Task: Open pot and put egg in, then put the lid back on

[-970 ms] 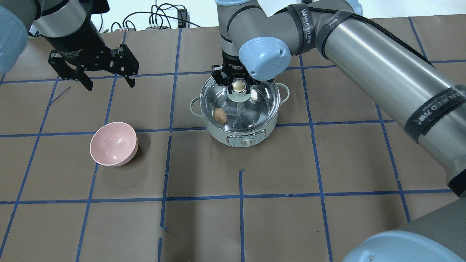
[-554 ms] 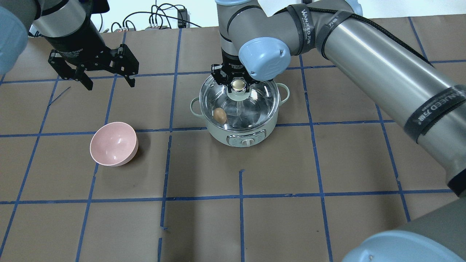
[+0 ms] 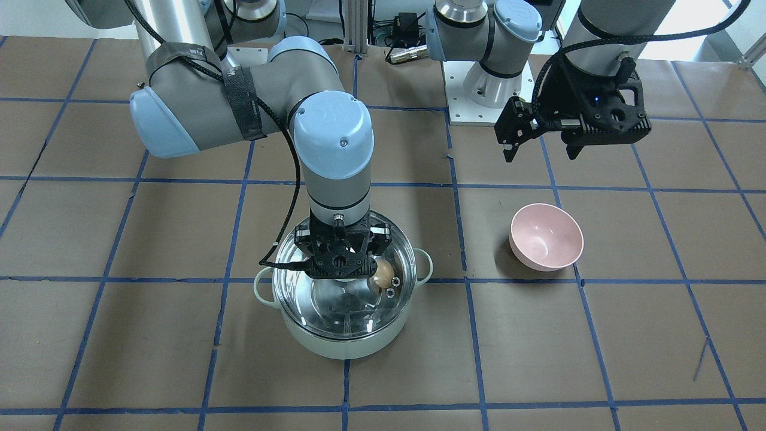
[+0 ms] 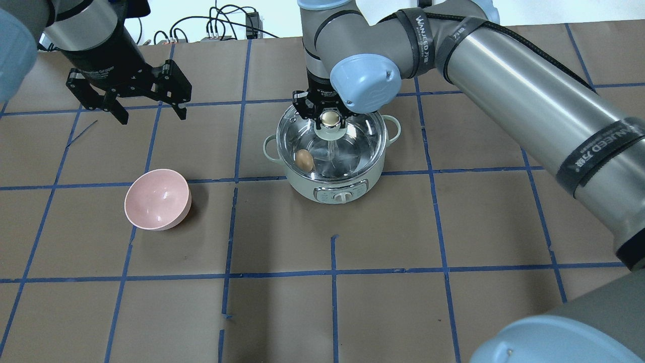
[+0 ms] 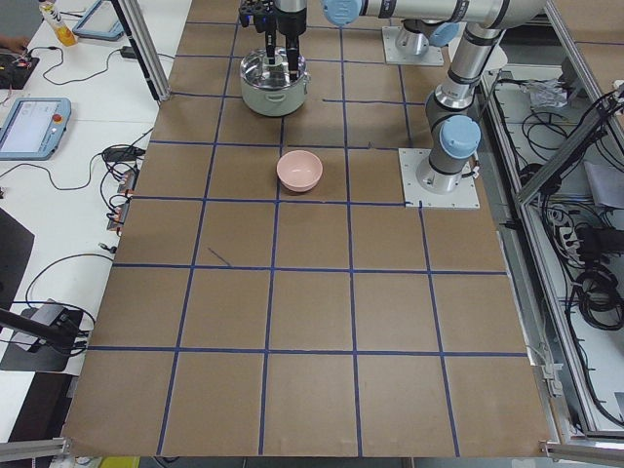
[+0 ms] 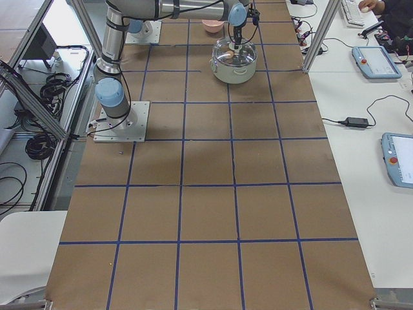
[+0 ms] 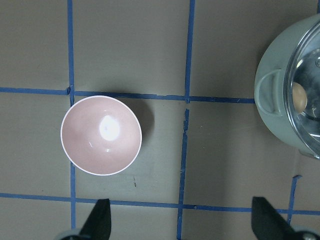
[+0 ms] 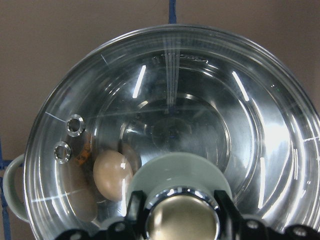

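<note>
The knob [image 4: 330,119] is gripped squarely between the right jaws, straight below the wrist. The lid [image 4: 355,148] appears seated on the pot [image 4: 302,187]. The egg [image 4: 304,159] is seen inside, below and beside those jaws. The left jaws are held wide open, well apart. Release and vertical retreat are judged next.

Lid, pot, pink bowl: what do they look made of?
The lid: clear glass, since the egg shows through it; shiny metal rim and knob. The pot: matte mint shell, painted metal or plastic, unclear; mirror-bright steel-looking interior. The pink bowl: glossy, plastic or ceramic, cannot tell.
</note>
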You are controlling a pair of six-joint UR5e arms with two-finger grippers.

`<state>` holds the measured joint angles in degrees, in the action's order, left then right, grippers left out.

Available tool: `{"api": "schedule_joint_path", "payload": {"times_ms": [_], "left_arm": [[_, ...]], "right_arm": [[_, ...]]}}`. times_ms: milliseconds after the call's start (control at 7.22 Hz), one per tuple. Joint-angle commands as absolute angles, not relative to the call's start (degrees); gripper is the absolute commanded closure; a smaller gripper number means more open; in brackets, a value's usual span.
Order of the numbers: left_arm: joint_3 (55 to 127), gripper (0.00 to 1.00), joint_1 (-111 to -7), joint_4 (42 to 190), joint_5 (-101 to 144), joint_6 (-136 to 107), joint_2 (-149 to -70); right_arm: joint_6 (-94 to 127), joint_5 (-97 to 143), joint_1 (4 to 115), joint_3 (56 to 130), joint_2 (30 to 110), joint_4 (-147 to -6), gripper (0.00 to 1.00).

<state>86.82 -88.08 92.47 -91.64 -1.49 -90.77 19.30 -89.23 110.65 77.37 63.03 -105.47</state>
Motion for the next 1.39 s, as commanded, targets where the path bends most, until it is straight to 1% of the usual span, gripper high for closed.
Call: {"api": "schedule_joint_path", "payload": {"times_ms": [0, 277, 416, 693, 970, 1247], "left_arm": [[86.8, 0.0, -88.1, 92.5, -91.5, -1.5, -90.8], [86.7, 0.0, -88.1, 92.5, -91.5, -1.5, -90.8], [86.7, 0.0, -88.1, 92.5, -91.5, -1.5, -90.8], [86.7, 0.0, -88.1, 92.5, -91.5, -1.5, -90.7], [86.7, 0.0, -88.1, 92.5, -91.4, -1.9, -90.7], [86.7, 0.0, -88.0, 92.5, -91.5, -2.0, -90.7]], "right_arm": [[19.3, -89.3, 110.7, 77.6, 62.9, -105.3, 0.0], [19.3, -88.7, 110.4, 77.2, 65.1, -104.5, 0.0], [19.3, -88.6, 109.7, 77.2, 68.0, -101.4, 0.0], [18.4, -88.4, 106.1, 77.7, 76.1, -92.6, 0.0], [12.7, -88.5, 99.2, 78.2, 82.6, -82.3, 0.0], [5.7, -89.1, 94.9, 81.9, 86.5, -81.4, 0.0]]}}
